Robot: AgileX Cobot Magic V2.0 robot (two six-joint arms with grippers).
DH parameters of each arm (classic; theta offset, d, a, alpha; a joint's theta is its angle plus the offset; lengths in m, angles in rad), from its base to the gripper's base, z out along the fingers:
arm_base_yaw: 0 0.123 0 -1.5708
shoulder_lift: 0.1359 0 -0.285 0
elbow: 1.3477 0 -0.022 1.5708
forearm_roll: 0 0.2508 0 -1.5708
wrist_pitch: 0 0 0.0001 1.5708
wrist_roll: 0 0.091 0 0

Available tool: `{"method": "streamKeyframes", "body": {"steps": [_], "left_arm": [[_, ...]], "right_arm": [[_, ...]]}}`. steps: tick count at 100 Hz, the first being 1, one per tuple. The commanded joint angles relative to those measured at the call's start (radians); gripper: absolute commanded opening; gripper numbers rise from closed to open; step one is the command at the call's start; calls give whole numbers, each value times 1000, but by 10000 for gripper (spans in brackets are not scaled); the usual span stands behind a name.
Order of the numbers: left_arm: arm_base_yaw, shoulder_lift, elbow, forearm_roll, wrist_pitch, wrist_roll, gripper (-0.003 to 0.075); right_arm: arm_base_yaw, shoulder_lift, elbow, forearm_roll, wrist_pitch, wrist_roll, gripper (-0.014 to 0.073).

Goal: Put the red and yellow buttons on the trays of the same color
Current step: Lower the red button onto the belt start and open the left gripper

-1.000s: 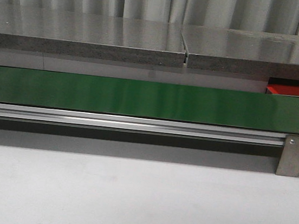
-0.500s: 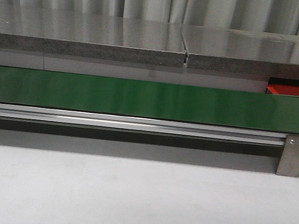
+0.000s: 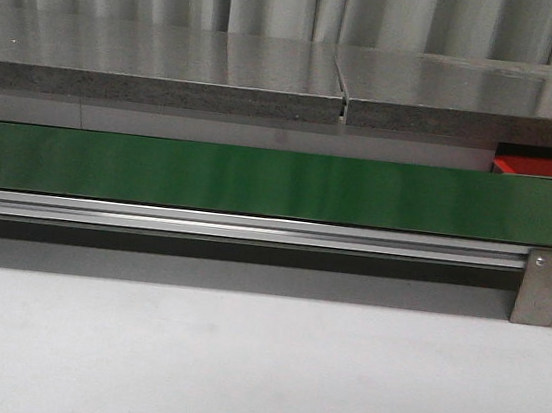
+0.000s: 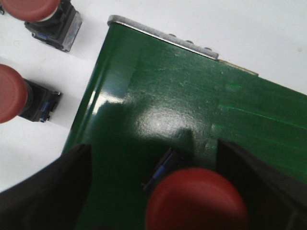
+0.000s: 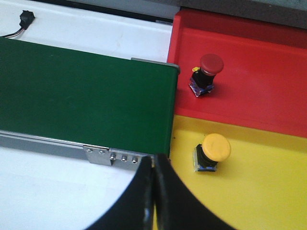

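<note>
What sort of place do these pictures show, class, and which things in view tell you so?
Probably a robot test bench or lab sorting station: a green conveyor belt on an aluminium frame, a red tray and a yellow tray at its end, each holding a matching button.

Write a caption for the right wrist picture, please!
A red button sits on the red tray, a yellow button on the yellow tray, beside the green belt.

Four red buttons (image 4: 196, 201), one yellow button (image 5: 213, 151), two trays (image 5: 268, 100).

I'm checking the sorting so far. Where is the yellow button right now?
In the right wrist view, the yellow button stands on the yellow tray, near the end of the green belt and next to the red tray holding a red button.
</note>
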Motion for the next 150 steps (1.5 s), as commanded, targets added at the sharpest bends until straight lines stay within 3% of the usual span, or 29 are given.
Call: {"method": "streamKeyframes", "body": {"steps": [1,25,47,93,122,150], "left_arm": [[-1,-49,-57,-44,-10,6,610],[-1,-50,-170,-163,82,69,609],[8,-53,-237,-169,102,69,609],[236,-59,-223,-152,157,69,609],[386,-55,-102,-152,61,69,609],[401,-46,-3,-131,-83,69,609]], "right_arm": [[-1,-10,-25,20,-56,-8,-68],[-1,-10,-25,20,-56,-8,-68],[-1,-10,-25,20,-56,-8,-68],[-1,-10,-25,20,-56,-8,-68],[-1,-10,-25,20,-56,-8,-68],[-1,-10,-25,20,-56,-8,-68]]}}
